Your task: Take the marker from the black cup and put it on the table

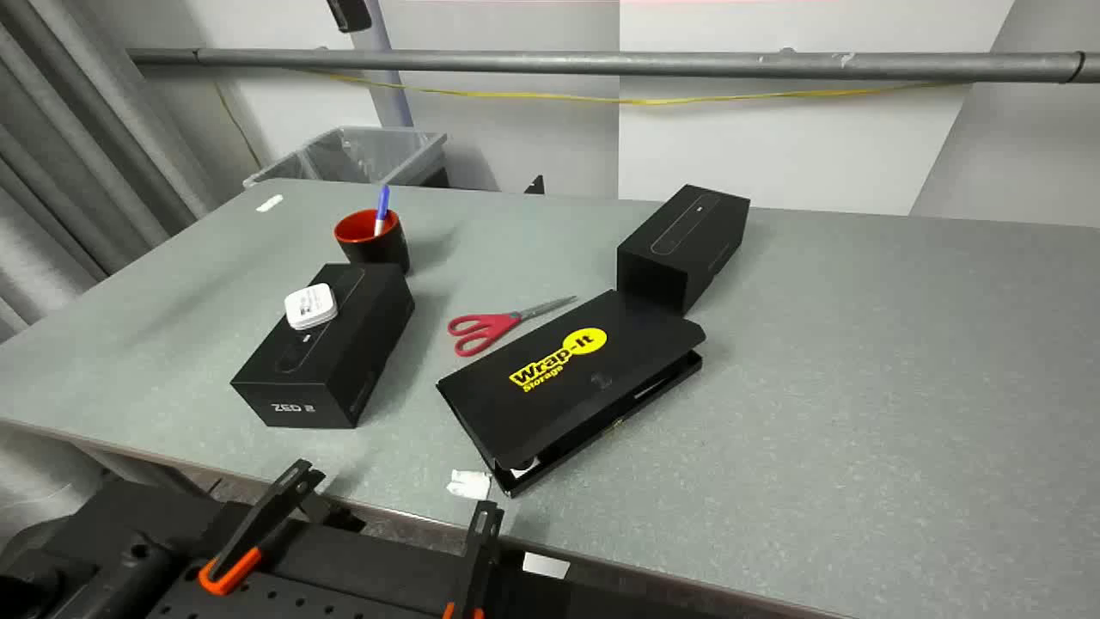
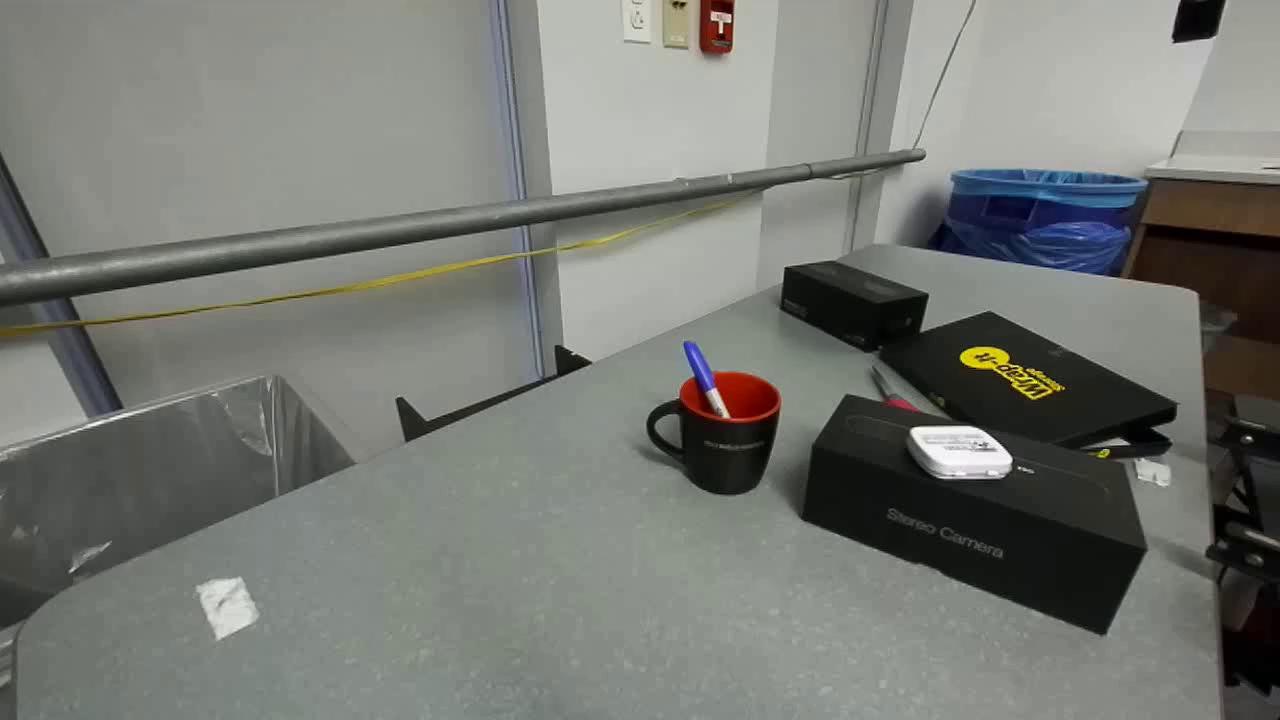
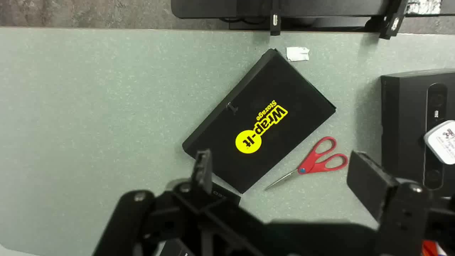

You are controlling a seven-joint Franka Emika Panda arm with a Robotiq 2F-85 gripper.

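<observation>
Seen from the wrist, the gripper (image 3: pixel 284 174) is spread wide above the desk (image 3: pixel 89 124). Within its span in that view lie the red-handled scissors (image 3: pixel 308 164), just beside a black Wrap-It box (image 3: pixel 258 123) whose lid (image 1: pixel 636 335) shows slightly raised in an exterior view. At the end of this box sits a black carton (image 1: pixel 683 241) — perhaps touching it, though I cannot tell for sure. On the scissors' other side stands a long box (image 2: pixel 980 530) lettered "Stereo Camera", with a small white case (image 2: pixel 960 452) on top. Near that box the black cup (image 2: pixel 728 455) stands upright, and the blue marker (image 2: pixel 706 378) is inside it — tilted, its upper end above the red rim. A plastic-lined bin (image 2: pixel 300 440) stands beyond the desk's edge, on the cup's side.
</observation>
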